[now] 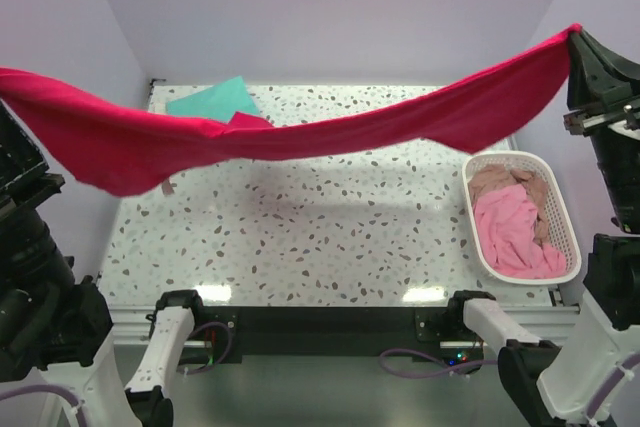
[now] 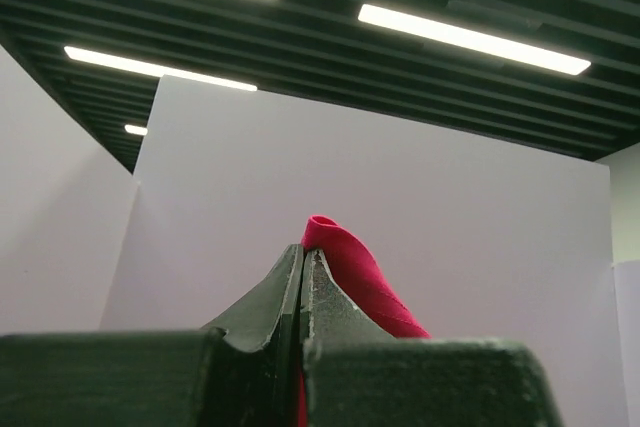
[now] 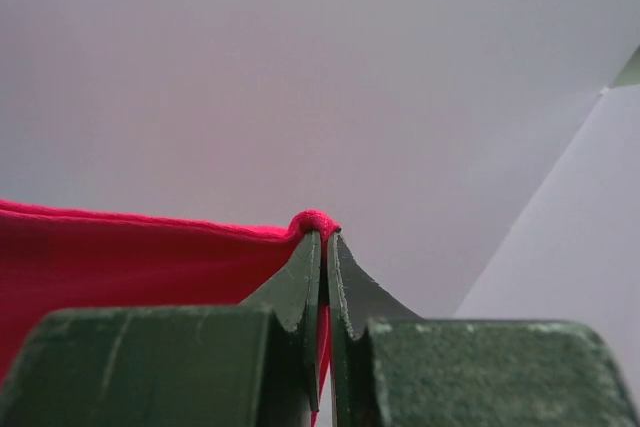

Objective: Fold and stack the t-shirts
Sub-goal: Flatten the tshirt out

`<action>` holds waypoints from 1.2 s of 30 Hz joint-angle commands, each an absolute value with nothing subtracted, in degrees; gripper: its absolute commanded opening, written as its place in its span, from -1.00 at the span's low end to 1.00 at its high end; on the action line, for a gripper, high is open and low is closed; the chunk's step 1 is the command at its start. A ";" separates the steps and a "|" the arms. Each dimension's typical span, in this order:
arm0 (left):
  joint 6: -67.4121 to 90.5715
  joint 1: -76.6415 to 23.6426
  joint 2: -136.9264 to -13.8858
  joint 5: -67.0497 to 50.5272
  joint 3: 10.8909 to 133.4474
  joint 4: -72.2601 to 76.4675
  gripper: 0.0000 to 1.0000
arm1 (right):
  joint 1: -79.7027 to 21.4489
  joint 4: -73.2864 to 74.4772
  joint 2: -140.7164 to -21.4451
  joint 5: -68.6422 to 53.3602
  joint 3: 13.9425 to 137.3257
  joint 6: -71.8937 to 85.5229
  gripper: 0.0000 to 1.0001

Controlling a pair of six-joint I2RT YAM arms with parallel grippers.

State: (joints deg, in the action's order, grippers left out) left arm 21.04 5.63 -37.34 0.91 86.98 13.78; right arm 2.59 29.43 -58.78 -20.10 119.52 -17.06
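Note:
A crimson-red t-shirt [image 1: 330, 132] hangs stretched in the air across the whole table, sagging in the middle, with a small white label [image 1: 167, 188] dangling from its lower left part. My right gripper [image 1: 575, 39] is shut on its right end, high at the right edge; in the right wrist view the red cloth [image 3: 130, 267] bulges over the closed fingertips of that gripper [image 3: 325, 235]. My left gripper [image 2: 302, 247] is shut on the other end, a red fold [image 2: 365, 282] poking out beside its tips. A teal t-shirt [image 1: 215, 99] lies flat at the far left.
A white oval basket [image 1: 520, 157] stands at the table's right side, holding a pink t-shirt [image 1: 510, 232] and a beige one [image 1: 500, 182]. A small crimson patch [image 1: 248, 119] shows beside the teal shirt. Both arm bases sit along the near edge.

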 commanded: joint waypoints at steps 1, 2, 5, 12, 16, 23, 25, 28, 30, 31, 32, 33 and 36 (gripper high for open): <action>20.04 6.06 -38.50 3.07 88.07 8.61 -1.00 | 2.81 33.49 -62.49 -13.89 119.53 -18.37 -1.00; 19.43 6.06 -38.41 3.16 87.89 8.61 -1.00 | 2.81 33.40 -62.93 -13.63 119.44 -18.20 -1.00; 18.64 6.07 -38.32 3.16 85.35 8.61 -1.00 | 2.81 31.91 -63.98 -13.88 116.73 -17.41 -1.00; 18.98 6.06 -40.16 1.85 66.32 12.83 -1.00 | 2.81 24.62 -69.07 -18.98 95.83 -16.70 -1.00; 19.69 6.06 -46.83 -0.78 53.64 19.92 -1.00 | 2.81 14.63 -76.18 -22.67 83.52 -16.53 -1.00; 20.13 6.07 -67.45 -2.46 39.12 34.44 -1.00 | 2.11 3.43 -97.79 -27.59 79.18 -11.69 -1.00; 19.16 6.15 -71.96 -2.55 39.90 35.86 -1.00 | 1.50 1.85 -104.74 -27.16 80.85 -10.90 -1.00; 17.67 6.15 -79.00 -2.37 43.32 35.51 -1.00 | 0.97 1.06 -111.33 -25.67 84.63 -9.76 -1.00; 16.70 6.15 -82.34 -2.81 46.40 34.29 -1.00 | 0.79 1.40 -113.72 -24.53 87.70 -9.41 -1.00; 16.44 6.15 -83.05 -2.90 47.36 33.84 -1.00 | 0.79 1.32 -115.21 -24.09 88.50 -9.06 -1.00; 15.91 6.15 -83.84 -2.99 48.07 33.49 -1.00 | 0.79 1.32 -115.75 -23.65 89.90 -8.88 -1.00; 15.73 6.07 -83.93 -3.08 48.95 33.31 -1.00 | 0.79 1.32 -116.01 -22.77 90.35 -8.88 -1.00; 14.42 6.07 -83.58 -2.90 50.27 32.52 -1.00 | 0.79 1.32 -115.93 -22.06 91.67 -8.79 -1.00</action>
